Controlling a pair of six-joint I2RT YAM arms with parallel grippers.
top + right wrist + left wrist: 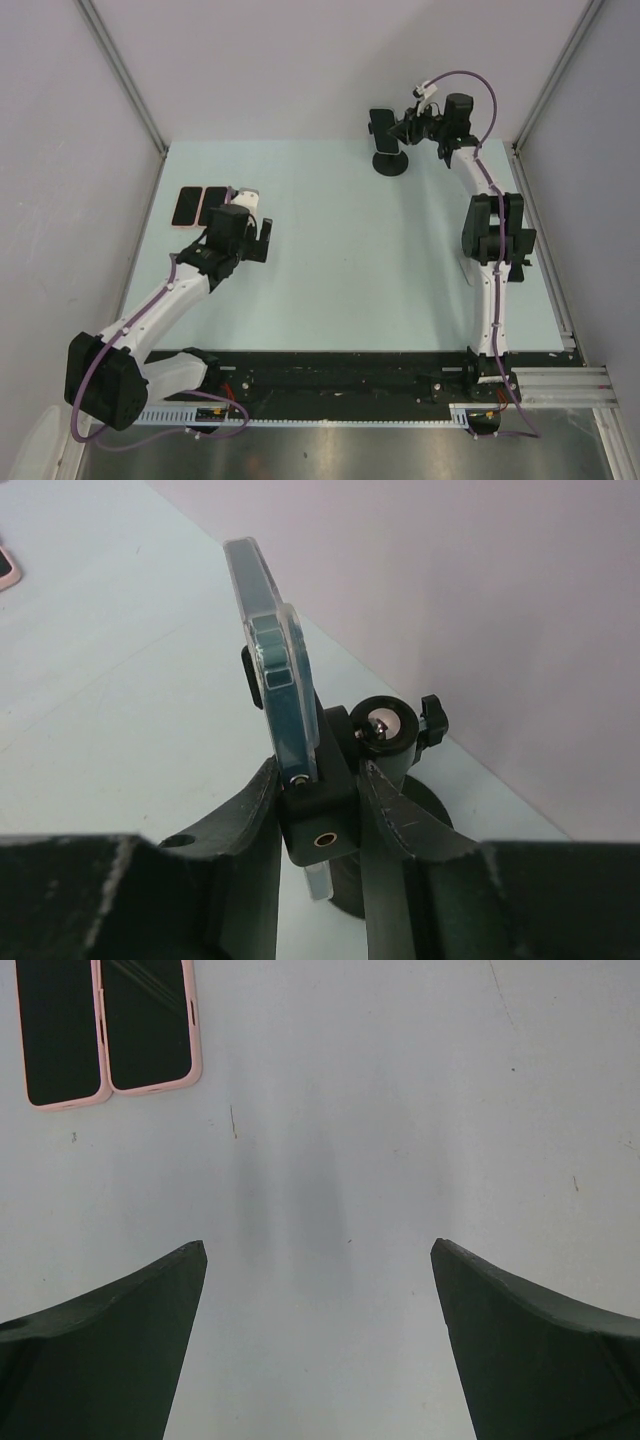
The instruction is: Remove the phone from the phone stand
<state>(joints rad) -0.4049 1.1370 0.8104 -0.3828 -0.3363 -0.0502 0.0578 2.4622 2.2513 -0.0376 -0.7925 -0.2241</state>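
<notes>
The phone (275, 660), in a clear case, stands edge-on in the black clamp (322, 825) of the phone stand (388, 732). In the top view the phone (381, 127) is at the table's far side, above the stand's round black base (391, 163). My right gripper (318, 765) is shut on the phone's lower part with the clamp block between its fingers; the left finger (255, 820) lies against the phone's face. It reaches in from the right (397, 130). My left gripper (318, 1244) hangs open over bare table at the left (258, 238), holding nothing.
Two pink-cased phones (60, 1030) (150, 1020) lie face up side by side at the table's left (187, 206). Grey walls close off the back and both sides, and the stand sits close to the back wall (480, 600).
</notes>
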